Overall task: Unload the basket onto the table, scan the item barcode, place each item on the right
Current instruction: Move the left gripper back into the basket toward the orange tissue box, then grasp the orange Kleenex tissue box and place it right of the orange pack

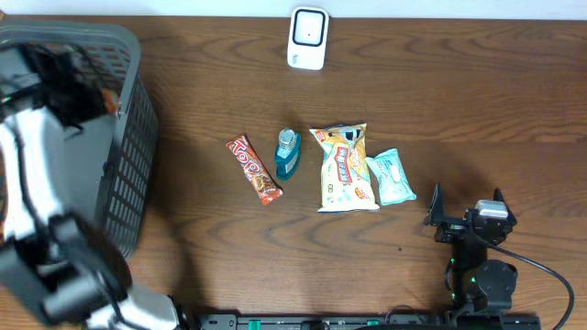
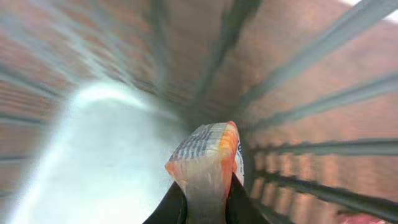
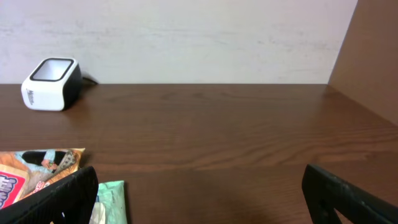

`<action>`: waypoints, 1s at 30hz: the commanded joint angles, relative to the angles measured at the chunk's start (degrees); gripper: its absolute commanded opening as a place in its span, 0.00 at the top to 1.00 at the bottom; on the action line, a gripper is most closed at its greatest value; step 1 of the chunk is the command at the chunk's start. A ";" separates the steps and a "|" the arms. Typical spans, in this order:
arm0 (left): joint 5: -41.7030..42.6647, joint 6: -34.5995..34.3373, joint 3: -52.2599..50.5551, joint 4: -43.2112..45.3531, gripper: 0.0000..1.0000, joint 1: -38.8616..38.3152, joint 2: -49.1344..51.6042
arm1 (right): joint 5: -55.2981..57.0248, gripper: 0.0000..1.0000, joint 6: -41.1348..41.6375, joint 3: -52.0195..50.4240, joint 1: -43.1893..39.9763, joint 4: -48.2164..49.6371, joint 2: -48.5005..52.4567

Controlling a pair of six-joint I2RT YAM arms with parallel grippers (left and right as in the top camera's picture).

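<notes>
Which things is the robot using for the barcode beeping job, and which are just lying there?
For the job: orange-and-white plastic packet, pinched in the shut left tool inside the grey plastic basket; white box-shaped scanner.

Just lying about for now: red candy bar; small teal bottle; yellow snack bag; mint-green packet; open right tool, holding nothing.

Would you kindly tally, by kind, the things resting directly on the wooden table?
Wrapped packets: 3 (red bar, yellow bag, pale green pack)
Bottles: 1 (teal bottle)
Scanners: 1 (white scanner)
Baskets: 1 (grey basket)
Total: 6
</notes>
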 commanded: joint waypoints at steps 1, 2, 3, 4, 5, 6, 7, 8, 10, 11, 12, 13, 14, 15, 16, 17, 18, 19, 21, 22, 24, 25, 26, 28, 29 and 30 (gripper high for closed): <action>-3.54 -11.93 0.55 0.22 0.93 1.33 -12.39 | 0.04 0.01 -0.85 -0.07 0.28 -0.22 -0.31; -3.17 -14.29 0.55 0.17 0.93 1.31 -14.82 | 0.04 0.01 -0.85 -0.07 0.28 -0.22 -0.31; -1.77 -16.06 0.55 0.13 0.92 1.31 -17.44 | 0.04 0.01 -0.85 -0.07 0.28 -0.24 -0.31; 0.55 -16.72 0.55 0.13 0.93 1.22 -19.65 | 0.04 0.01 -0.85 -0.07 0.28 -0.22 -0.31; 7.17 -17.25 0.55 0.09 0.93 1.05 -23.54 | 0.04 0.01 -0.85 -0.07 0.28 -0.22 -0.31; 11.13 -17.25 0.55 0.15 0.93 0.85 -25.20 | 0.04 0.01 -0.85 -0.07 0.28 -0.24 -0.31; 15.76 -17.22 0.55 0.24 0.92 0.52 -26.88 | 0.04 0.01 -0.85 -0.07 0.31 -0.22 -0.31; 19.76 -17.22 0.55 0.37 0.92 -0.04 -28.17 | 0.04 0.01 -0.85 -0.07 0.28 -0.22 -0.31; 27.06 -17.20 0.55 0.37 0.92 -1.79 -29.88 | 0.04 0.01 -0.85 -0.07 0.28 -0.22 -0.31; 31.89 -17.18 0.55 0.33 0.93 -3.32 -30.49 | 0.04 0.01 -0.85 -0.07 0.28 -0.22 -0.31; 36.85 -16.70 0.52 0.33 0.93 -5.14 -30.77 | 0.04 0.01 -0.85 -0.07 0.28 -0.22 -0.31; 42.01 -15.26 0.52 0.37 0.93 -7.26 -30.80 | 0.04 0.01 -0.85 -0.07 0.28 -0.22 -0.31; 45.99 -13.33 0.52 0.37 0.92 -9.29 -30.71 | 0.04 0.01 -0.85 -0.07 0.28 -0.22 -0.31; 51.89 -8.96 0.46 0.35 0.93 -14.40 -30.27 | 0.04 0.01 -0.85 -0.07 0.28 -0.22 -0.31; 52.65 -7.45 0.42 0.35 0.93 -17.46 -29.99 | 0.04 0.01 -0.85 -0.07 0.28 -0.22 -0.31; 52.41 -6.23 0.42 0.37 0.93 -20.28 -29.70 | 0.04 0.01 -0.85 -0.07 0.28 -0.22 -0.31; 51.74 -5.09 0.42 0.42 0.93 -23.06 -29.42 | 0.04 0.01 -0.85 -0.07 0.28 -0.22 -0.31; 49.75 -4.63 0.42 0.63 0.92 -26.43 -28.96 | 0.04 0.01 -0.85 -0.07 0.28 -0.22 -0.31; 42.47 -4.70 0.42 1.11 0.93 -33.20 -27.91 | 0.04 0.01 -0.85 -0.07 0.28 -0.22 -0.31; 38.66 -4.72 0.42 1.27 0.92 -36.17 -27.36 | 0.04 0.01 -0.85 -0.07 0.28 -0.22 -0.31; 29.75 -5.18 0.42 1.55 0.93 -42.80 -25.90 | 0.04 0.01 -0.85 -0.07 0.28 -0.22 -0.31; 26.05 -5.60 0.42 1.90 0.93 -45.62 -25.09 | 0.04 0.01 -0.85 -0.07 0.28 -0.22 -0.31; 22.10 -5.81 0.42 2.32 0.93 -48.65 -24.06 | 0.04 0.01 -0.85 -0.07 0.28 -0.22 -0.31; 11.76 -5.81 0.42 4.22 0.93 -57.16 -19.80 | 0.04 0.01 -0.85 -0.07 0.28 -0.24 -0.31; 8.98 -5.81 0.42 5.27 0.93 -59.58 -17.99 | 0.04 0.01 -0.85 -0.07 0.28 -0.22 -0.31; 7.19 -5.90 0.42 6.36 0.93 -61.46 -16.24 | 0.04 0.01 -0.85 -0.07 0.28 -0.22 -0.31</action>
